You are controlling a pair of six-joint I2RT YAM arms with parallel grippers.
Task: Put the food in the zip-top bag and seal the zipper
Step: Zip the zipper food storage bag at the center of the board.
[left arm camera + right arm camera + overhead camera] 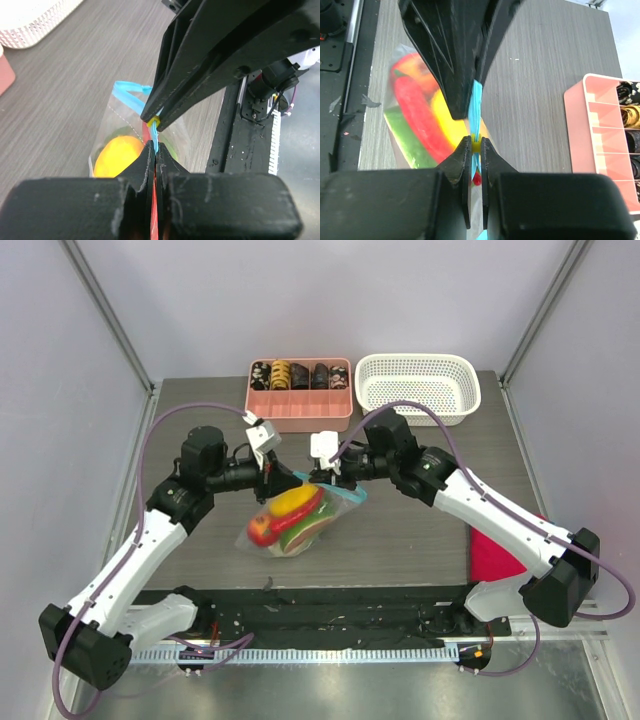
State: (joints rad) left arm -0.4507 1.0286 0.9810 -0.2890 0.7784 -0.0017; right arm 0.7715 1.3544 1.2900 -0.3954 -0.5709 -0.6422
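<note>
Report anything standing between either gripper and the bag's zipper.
Nothing visible does. The left gripper and right gripper are both shut on the light-blue zipper, close together, with the food inside the bag.

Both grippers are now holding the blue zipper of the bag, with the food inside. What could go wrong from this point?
1. The left gripper and the right gripper pinch only the thin zipper, close together, so the full zip-top bag could slip out.
2. Beyond the jaws the zipper seems to loop apart, so that end may not seal.
3. The red chili lies near the zipper and might get caught in it.
</note>
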